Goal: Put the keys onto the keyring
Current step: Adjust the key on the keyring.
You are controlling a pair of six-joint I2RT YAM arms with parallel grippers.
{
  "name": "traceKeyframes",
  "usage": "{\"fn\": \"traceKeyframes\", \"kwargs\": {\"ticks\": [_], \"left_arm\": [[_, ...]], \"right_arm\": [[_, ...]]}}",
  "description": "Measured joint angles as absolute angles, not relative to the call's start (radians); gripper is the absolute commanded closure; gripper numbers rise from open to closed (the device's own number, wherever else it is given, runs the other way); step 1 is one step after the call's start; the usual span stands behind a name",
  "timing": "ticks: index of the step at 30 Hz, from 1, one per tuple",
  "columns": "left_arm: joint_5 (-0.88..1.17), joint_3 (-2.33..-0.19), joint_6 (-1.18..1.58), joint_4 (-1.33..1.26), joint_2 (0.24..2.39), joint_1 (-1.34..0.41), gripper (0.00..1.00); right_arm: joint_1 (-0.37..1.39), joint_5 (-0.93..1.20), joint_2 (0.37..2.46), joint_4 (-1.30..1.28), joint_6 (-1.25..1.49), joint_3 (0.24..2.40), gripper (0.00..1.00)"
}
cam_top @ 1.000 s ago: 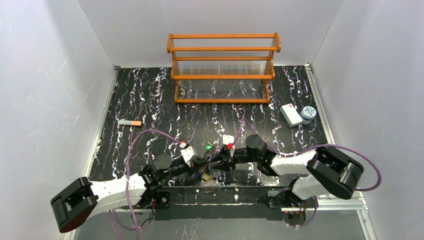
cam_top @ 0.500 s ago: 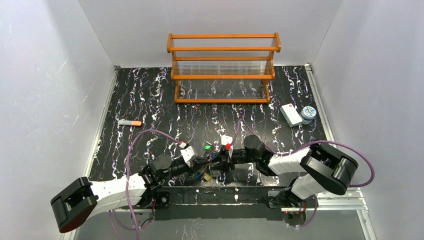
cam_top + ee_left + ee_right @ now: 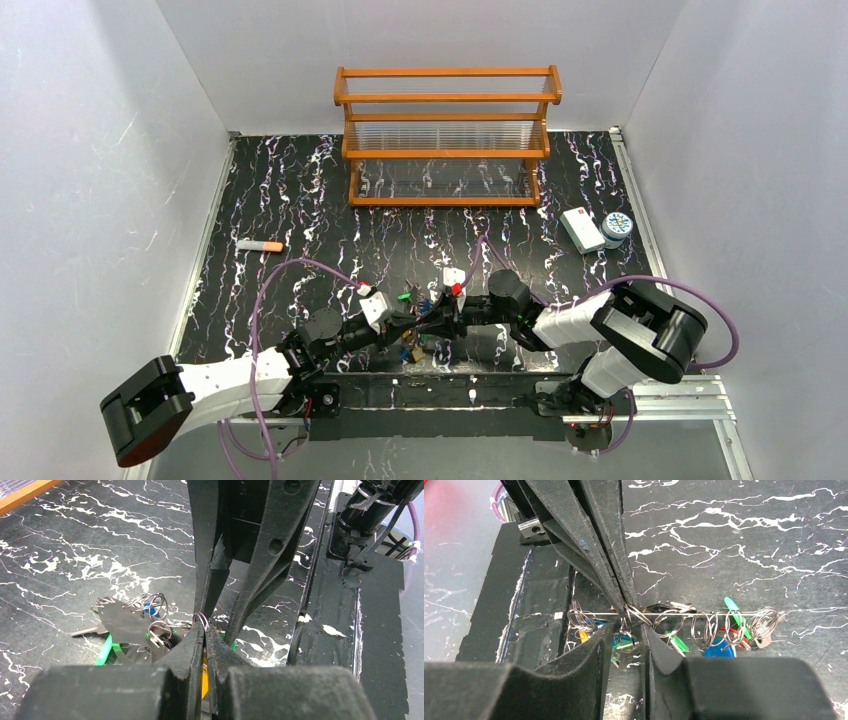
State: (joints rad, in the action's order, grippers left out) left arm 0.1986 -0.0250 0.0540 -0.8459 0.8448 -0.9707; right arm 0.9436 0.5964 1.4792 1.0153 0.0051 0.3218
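Observation:
The keyring shows in the right wrist view as a thin silver wire running level. Several keys hang from it by small split rings: green, blue, red, yellow. My left gripper is shut on that wire, and a small wire loop pokes out at its tips. My right gripper faces it tip to tip. Its fingers stand apart around one small ring with a blue-green key. In the top view the left gripper and the right gripper meet over the keys near the front edge.
A wooden rack stands at the back. A white box and a round patterned tin sit at the right. An orange-tipped grey stick lies at the left. A black strip runs along the near edge.
My right arm has slid a little left, closer to the left gripper, and its fingers have narrowed. The green key has shifted slightly left. The left gripper has stayed shut.

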Motion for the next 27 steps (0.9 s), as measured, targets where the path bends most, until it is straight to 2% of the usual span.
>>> {"fn": "traceKeyframes", "kwargs": {"ticks": [5,10,11,13,15,16,17,22,27], "left_arm": [[0.201,-0.025,0.056,-0.846,0.844,-0.971,1.0],[0.205,-0.025,0.054,-0.846,0.843,-0.971,1.0],[0.204,-0.025,0.054,-0.846,0.842,-0.971,0.94],[0.199,-0.025,0.056,-0.845,0.839,-0.971,0.7],[0.174,-0.025,0.055,-0.846,0.831,-0.971,0.54],[0.164,-0.025,0.057,-0.846,0.821,-0.97,0.37],[0.156,-0.025,0.057,-0.844,0.809,-0.971,0.29],[0.124,-0.035,0.035,-0.791,0.764,-0.971,0.29],[0.125,-0.093,-0.036,-0.683,0.783,-0.971,0.4]], "right_arm": [[0.944,0.6,1.486,1.04,0.03,0.324,0.99],[0.942,0.598,1.486,1.044,0.048,0.325,0.99],[0.942,0.598,1.486,1.043,0.048,0.325,0.99],[0.942,0.598,1.484,1.035,0.045,0.327,0.99],[0.943,0.599,1.465,0.97,0.02,0.348,0.99],[0.943,0.601,1.45,0.915,-0.001,0.364,0.99],[0.944,0.599,1.435,0.849,-0.026,0.386,0.99],[0.944,0.58,1.371,0.452,-0.202,0.546,0.99],[0.944,0.537,1.376,0.104,-0.368,0.688,0.99]]}}
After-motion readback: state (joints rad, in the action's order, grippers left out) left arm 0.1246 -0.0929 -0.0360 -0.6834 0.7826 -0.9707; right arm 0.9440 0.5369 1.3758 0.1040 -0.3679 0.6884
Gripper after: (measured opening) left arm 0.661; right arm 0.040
